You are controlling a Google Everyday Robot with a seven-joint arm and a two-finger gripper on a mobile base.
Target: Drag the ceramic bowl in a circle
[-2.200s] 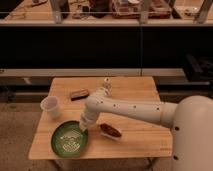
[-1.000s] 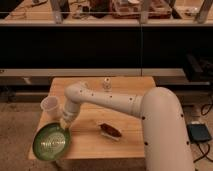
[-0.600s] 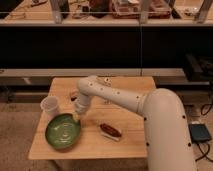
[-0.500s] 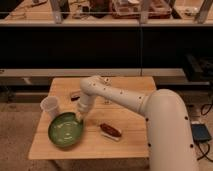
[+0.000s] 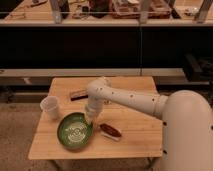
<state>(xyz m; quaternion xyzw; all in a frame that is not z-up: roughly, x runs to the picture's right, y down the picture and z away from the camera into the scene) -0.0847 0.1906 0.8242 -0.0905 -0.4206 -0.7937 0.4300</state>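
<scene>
The ceramic bowl [image 5: 74,131] is sitting lower left in the frame, on the front-left part of the wooden table [image 5: 135,137]. The white arm [image 5: 125,100] is reaching down so the gripper [image 5: 89,118] is meeting the bowl's upper-right rim, likely as a dragging handle; whether it is clamped there cannot be told. A white cup [image 5: 50,107] is standing just to the bowl's upper left.

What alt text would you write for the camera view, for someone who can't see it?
A white robot arm reaches across a wooden table, its gripper at the right rim of a green ceramic bowl. A white cup stands left of the bowl and a small dish of brown food lies to its right.
</scene>
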